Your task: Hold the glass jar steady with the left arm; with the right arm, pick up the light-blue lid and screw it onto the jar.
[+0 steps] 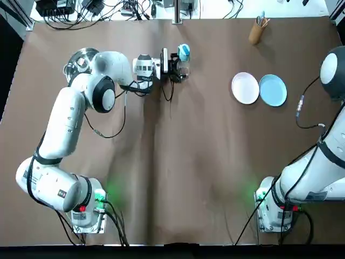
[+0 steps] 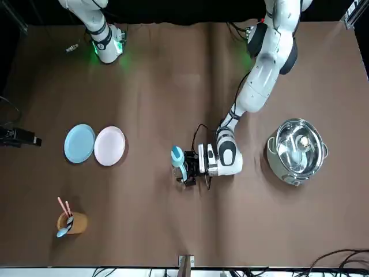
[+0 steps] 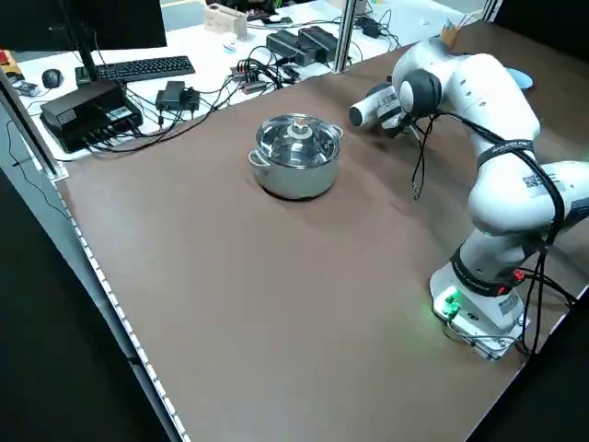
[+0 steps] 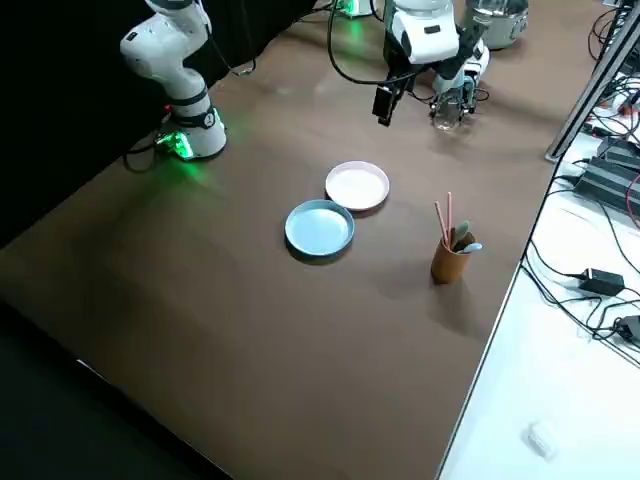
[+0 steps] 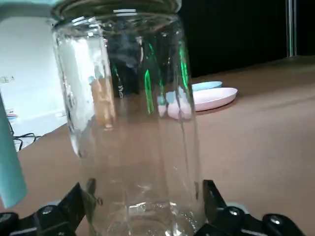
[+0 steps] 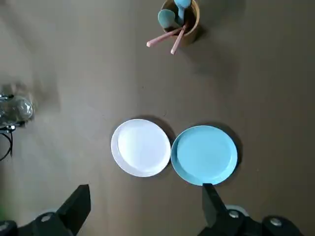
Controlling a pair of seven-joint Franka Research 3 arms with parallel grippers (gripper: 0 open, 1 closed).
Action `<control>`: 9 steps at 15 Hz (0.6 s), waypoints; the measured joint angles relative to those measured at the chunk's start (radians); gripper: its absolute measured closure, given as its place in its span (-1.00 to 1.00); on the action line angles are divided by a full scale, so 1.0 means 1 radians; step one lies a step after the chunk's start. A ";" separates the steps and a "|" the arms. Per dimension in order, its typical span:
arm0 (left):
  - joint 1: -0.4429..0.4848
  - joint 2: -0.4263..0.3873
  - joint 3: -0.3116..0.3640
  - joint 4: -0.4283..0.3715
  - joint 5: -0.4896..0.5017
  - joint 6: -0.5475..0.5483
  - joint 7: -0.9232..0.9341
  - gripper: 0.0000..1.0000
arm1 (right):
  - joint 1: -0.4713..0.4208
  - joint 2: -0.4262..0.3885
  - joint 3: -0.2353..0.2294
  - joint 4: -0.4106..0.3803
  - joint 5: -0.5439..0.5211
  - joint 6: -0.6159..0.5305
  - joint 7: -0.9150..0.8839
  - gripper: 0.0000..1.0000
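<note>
The clear glass jar (image 1: 184, 70) (image 2: 183, 174) stands upright on the brown table, far from the bases and a little left of centre. It fills the left wrist view (image 5: 133, 123). My left gripper (image 1: 177, 68) (image 5: 142, 196) lies level at the jar's base. It is open, with one finger (image 5: 81, 199) on each side, close to the glass. The light-blue lid (image 1: 184, 52) (image 2: 177, 154) (image 5: 10, 167) sits on top of the jar. My right gripper (image 6: 142, 206) hangs open and empty high over the right side of the table.
A steel pot (image 1: 81, 60) (image 3: 296, 155) stands behind the left arm. A white plate (image 1: 245, 88) and a blue plate (image 1: 273, 90) lie side by side at the right. A brown cup of utensils (image 1: 257, 29) stands at the far right.
</note>
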 joint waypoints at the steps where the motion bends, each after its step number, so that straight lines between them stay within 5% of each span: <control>1: 0.000 0.000 0.000 0.000 0.000 0.000 0.000 -0.93 | -0.002 -0.012 -0.001 -0.006 -0.002 0.000 -0.015 -1.00; 9: 0.000 0.000 0.000 0.000 0.000 0.000 0.002 -0.93 | -0.029 -0.065 -0.004 -0.051 -0.024 0.010 -0.079 -1.00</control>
